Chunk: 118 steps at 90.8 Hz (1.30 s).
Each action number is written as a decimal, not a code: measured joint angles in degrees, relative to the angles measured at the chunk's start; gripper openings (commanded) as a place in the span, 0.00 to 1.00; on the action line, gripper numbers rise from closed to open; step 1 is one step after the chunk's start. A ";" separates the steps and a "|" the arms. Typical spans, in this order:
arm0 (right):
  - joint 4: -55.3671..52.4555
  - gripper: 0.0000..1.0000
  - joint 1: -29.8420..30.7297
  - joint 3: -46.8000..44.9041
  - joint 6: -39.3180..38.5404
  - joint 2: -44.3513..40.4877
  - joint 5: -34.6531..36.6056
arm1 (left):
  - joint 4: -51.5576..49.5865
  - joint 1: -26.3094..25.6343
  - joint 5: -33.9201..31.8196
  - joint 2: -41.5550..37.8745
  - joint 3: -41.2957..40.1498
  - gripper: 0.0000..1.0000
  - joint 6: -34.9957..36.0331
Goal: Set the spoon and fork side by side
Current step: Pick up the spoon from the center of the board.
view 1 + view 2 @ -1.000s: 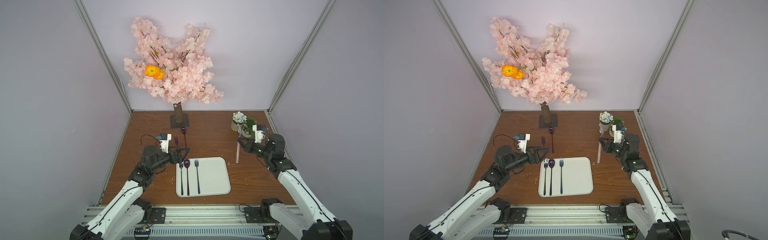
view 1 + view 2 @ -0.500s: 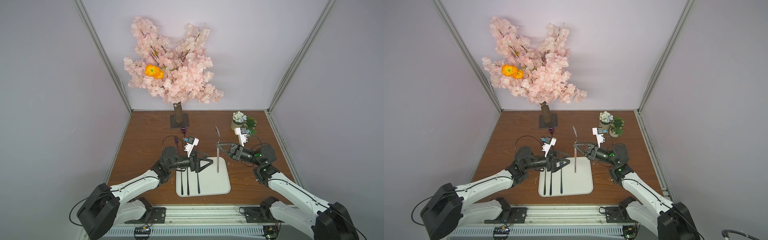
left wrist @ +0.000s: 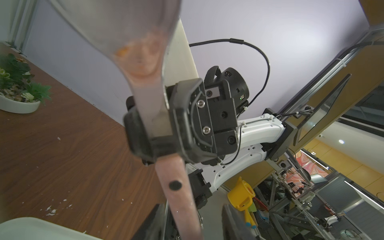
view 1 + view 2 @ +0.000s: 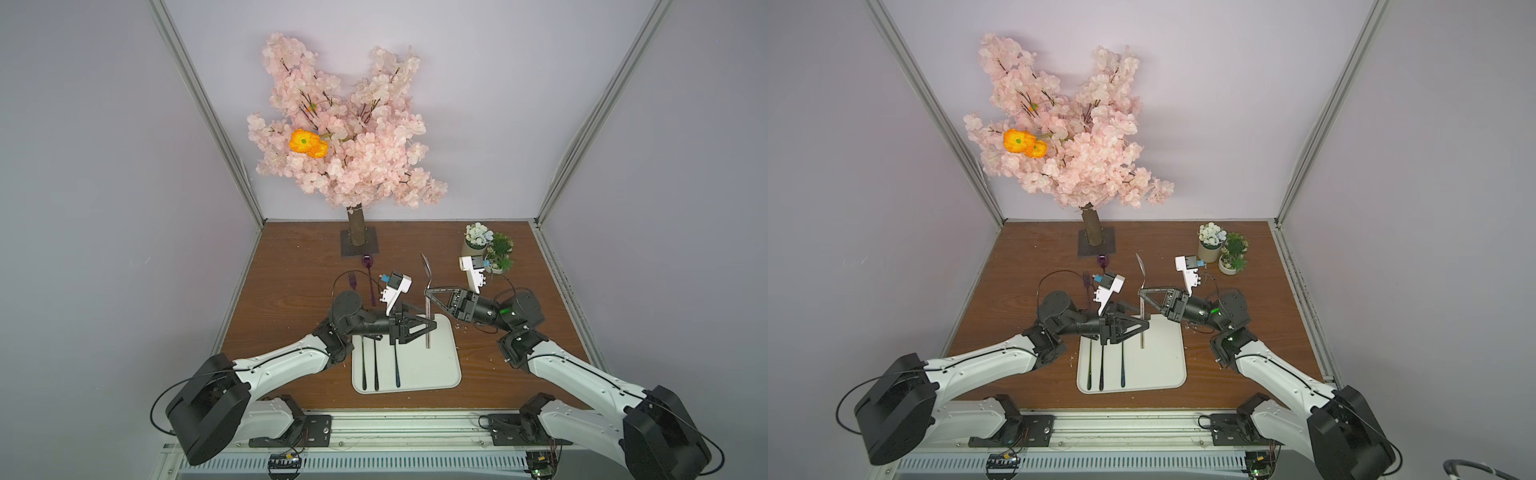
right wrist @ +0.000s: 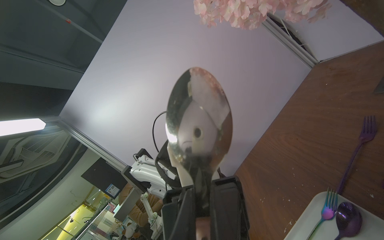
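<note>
Right jaws clamp an upright shiny silver spoon, left jaws half-open astride its handle: releasing early could drop it.

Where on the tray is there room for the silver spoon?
Bare: the right half of the tray, between the silver spoon and the right rim. Crowded: its left side, where three utensils lie under the left gripper.

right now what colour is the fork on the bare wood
Purple metal fork, clearest in the right wrist view.
</note>
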 measured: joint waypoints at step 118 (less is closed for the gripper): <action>-50.29 0.21 13.70 20.28 -30.51 10.05 31.45 | -38.01 -0.17 -31.67 -4.37 3.54 0.00 10.34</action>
